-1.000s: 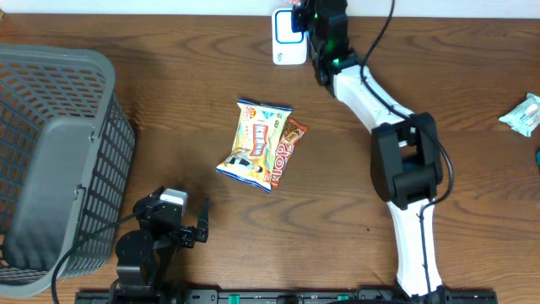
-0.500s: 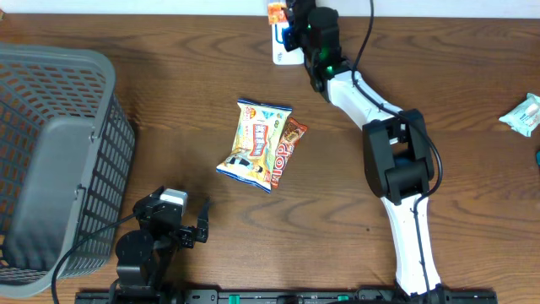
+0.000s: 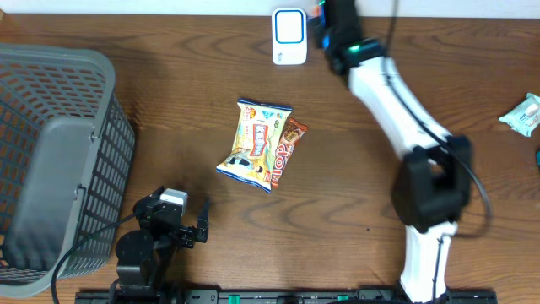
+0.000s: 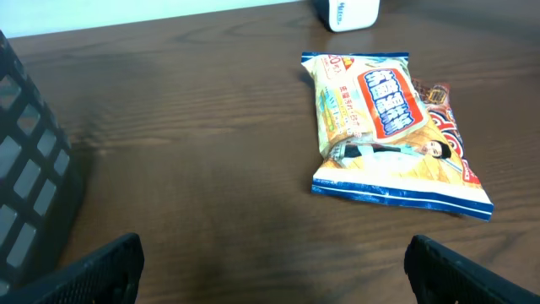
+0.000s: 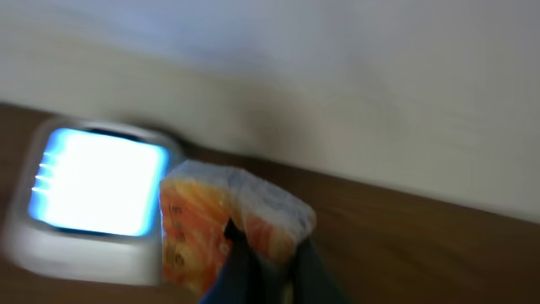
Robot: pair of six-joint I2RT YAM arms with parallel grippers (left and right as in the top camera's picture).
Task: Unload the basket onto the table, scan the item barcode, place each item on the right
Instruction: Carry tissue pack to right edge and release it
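right gripper [image 5: 272, 268] clenched on small packet [image 5: 226, 213]: orange print, white crinkled top, blurred in the wrist view. packet sits just right of the scanner [image 5: 94, 187], whose screen glows pale blue, at the far edge of the table [image 3: 169, 84]. left gripper [image 4: 272, 268] jaws spread wide, holding nothing, low near the grey basket [image 3: 51, 160]. yellow-and-blue snack bag [image 3: 253, 142] lies mid-table, brown bar wrapper [image 3: 289, 145] touching its right side
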